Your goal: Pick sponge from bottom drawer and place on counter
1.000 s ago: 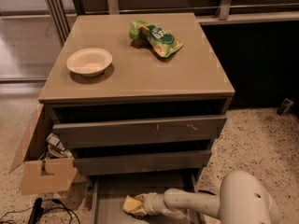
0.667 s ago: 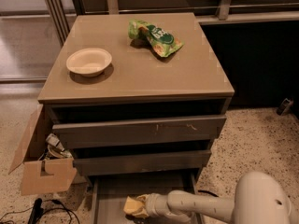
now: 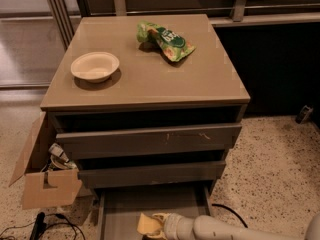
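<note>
The pale yellow sponge (image 3: pixel 145 224) is held above the front of the open bottom drawer (image 3: pixel 150 200), at the lower edge of the view. My gripper (image 3: pixel 158 226) reaches in from the lower right above the drawer floor, and its cream fingers (image 3: pixel 161 220) are closed on the sponge's right side. The sponge is lifted well clear of the drawer floor. The counter (image 3: pixel 150 79) is the tan top slab above the three drawers.
A cream bowl (image 3: pixel 95 66) stands on the counter's left and a green snack bag (image 3: pixel 165 40) at its back. The two upper drawers (image 3: pixel 150 140) are slightly pulled out. An open cardboard box (image 3: pixel 44 180) and cables (image 3: pixel 40 226) lie on the floor to the left.
My arm's elbow has swung right and lower, almost out of view. The gripper and sponge have stayed at the drawer's front, but have risen well above its floor.
</note>
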`<state>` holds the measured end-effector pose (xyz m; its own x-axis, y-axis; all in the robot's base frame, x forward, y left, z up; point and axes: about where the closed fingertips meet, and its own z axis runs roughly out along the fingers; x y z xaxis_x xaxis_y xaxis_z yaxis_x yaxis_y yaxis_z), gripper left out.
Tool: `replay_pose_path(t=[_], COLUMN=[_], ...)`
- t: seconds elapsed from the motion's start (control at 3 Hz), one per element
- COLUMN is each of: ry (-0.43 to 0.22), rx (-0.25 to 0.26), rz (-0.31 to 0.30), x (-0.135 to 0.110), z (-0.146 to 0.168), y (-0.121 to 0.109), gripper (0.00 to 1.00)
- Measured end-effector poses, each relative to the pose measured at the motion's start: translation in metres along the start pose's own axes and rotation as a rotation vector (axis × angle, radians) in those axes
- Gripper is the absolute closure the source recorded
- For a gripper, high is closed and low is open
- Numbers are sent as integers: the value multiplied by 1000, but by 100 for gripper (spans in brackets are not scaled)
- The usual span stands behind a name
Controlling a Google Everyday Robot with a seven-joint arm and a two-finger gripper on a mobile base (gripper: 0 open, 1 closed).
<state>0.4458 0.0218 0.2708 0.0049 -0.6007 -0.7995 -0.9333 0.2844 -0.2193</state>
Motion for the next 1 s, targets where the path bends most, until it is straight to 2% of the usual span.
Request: replay_pose_path(t=[0.33,1.0], ry=[-28,-60], rx=[54,181], rz=[-46,-119], x=[-26,-95], z=[-55,-173], y=[-10,-64], gripper=[100,100])
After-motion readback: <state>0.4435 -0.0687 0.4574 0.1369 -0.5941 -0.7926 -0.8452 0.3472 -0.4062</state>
